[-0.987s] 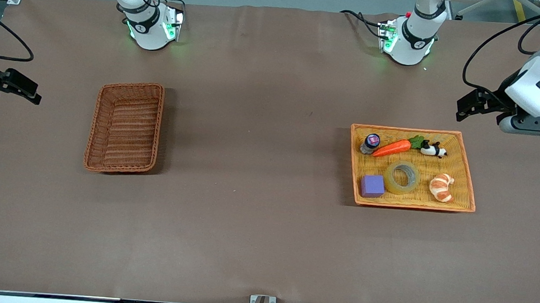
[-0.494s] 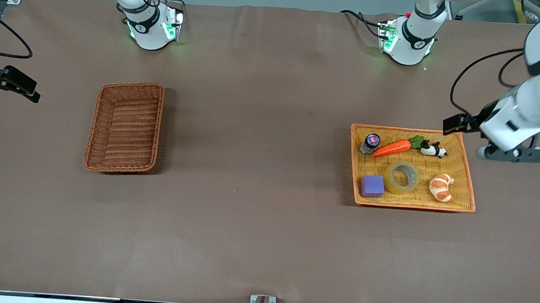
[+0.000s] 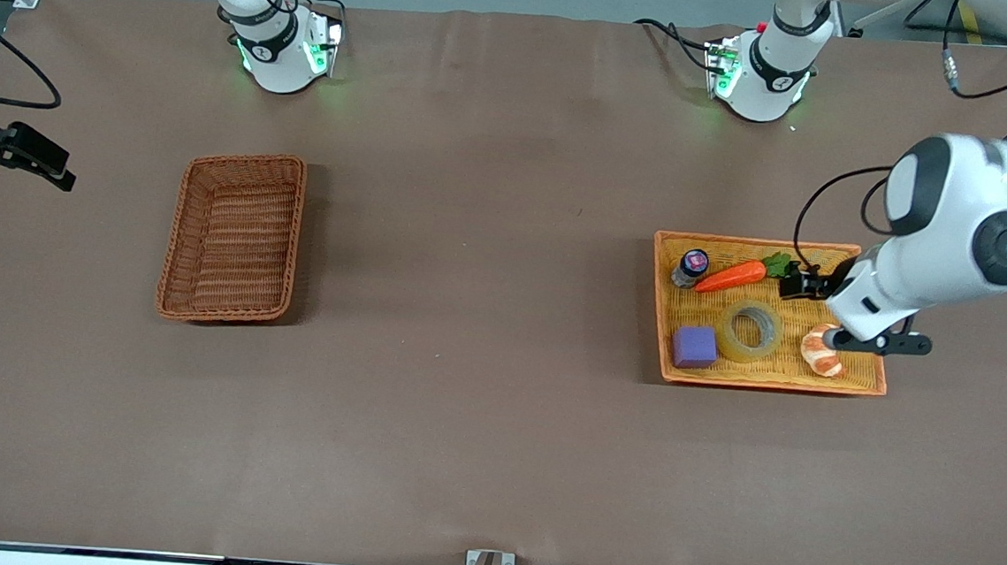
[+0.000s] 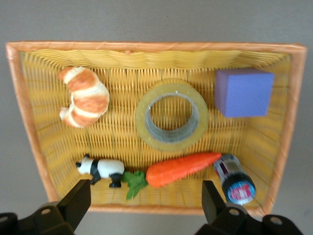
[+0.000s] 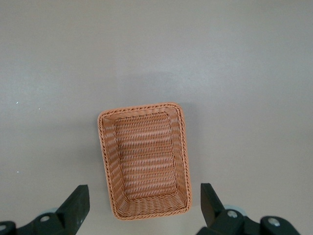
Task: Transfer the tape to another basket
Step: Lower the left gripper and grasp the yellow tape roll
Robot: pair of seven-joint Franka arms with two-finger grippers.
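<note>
Since the earlier frames left tool (image 4: 144,208) has come down nearly straight over the orange-yellow tray (image 3: 860,254), fingers apart; right tool (image 5: 144,208) waits over the surface, fingers apart, reddish-brown basket (image 3: 236,237) empty. Tape (image 3: 749,332) lies flat in the tray between purple cube (image 3: 695,346) and croissant (image 3: 820,351), nearer the front camera than carrot (image 3: 732,276). Panda (image 4: 101,169) and small bottle (image 3: 691,267) flank the carrot.
</note>
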